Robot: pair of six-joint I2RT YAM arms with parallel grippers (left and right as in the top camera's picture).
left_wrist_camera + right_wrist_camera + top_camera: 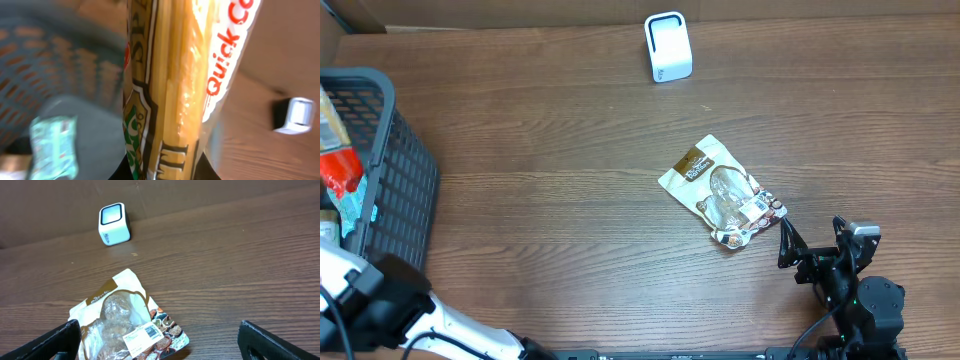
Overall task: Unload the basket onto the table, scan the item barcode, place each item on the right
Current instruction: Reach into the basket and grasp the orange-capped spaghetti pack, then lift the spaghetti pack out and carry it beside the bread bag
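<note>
The left gripper [165,172] was seen clamped narrowly on a pasta packet [175,85], which was held upright between its fingers. On the packet, red lettering reading "Quick Co" was shown along a clear window, with the thin yellow strands visible inside. Behind the packet, a dark mesh basket [45,75] was seen, blurred, with a teal packet [52,145] inside it. In the overhead view the basket was placed at the left edge of the brown wooden surface [540,150]; the left gripper itself could not be made out there.

The white scanner [668,46] was stood upright near the far edge of the surface, well apart from the basket.

A snack pouch [722,192] was laid flat right of the middle of the surface, with a white barcode label turned upward at its near end.

The right gripper [160,342] was held wide, with nothing between its 2 fingers, near the near right corner of the surface, just beside the near end of the pouch and apart from it.
</note>
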